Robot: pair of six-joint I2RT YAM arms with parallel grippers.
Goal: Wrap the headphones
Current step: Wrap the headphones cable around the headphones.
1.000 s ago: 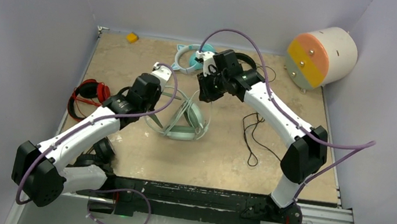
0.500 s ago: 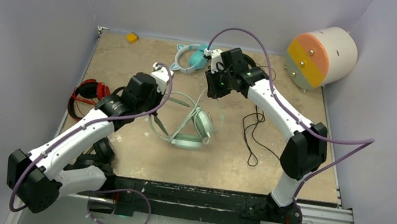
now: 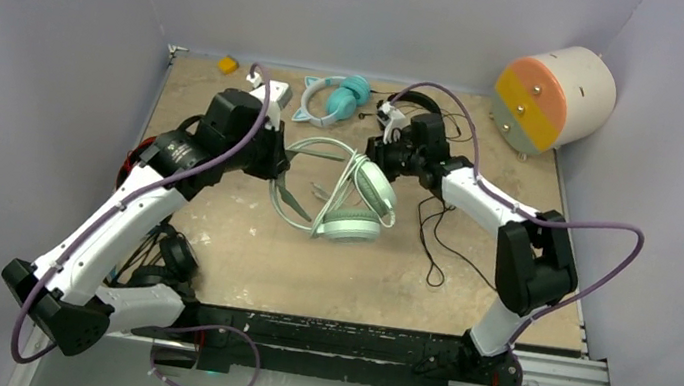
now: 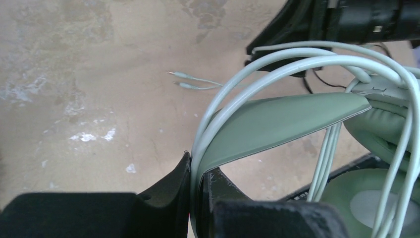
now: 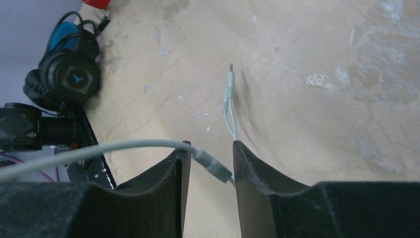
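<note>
Held above mottled tabletop (image 3: 239,249): mint headphones (image 3: 357,200), padded cups (image 3: 350,226), looped cable (image 4: 297,62).

White-linked left arm (image 3: 117,222) and right arm (image 3: 484,195), black joints, looping purple cables (image 3: 596,226), black claw fingers (image 5: 257,173).

Top view looks down on table (image 3: 307,269); close wrist views share mint-green headphones (image 4: 277,119)

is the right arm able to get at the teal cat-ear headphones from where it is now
Probably yes. The right end effector is open and sits just right of the teal cat-eared headphones, with nothing bulky between them. Only the mint-green cable lying loose between its jaws might drag along.
</note>
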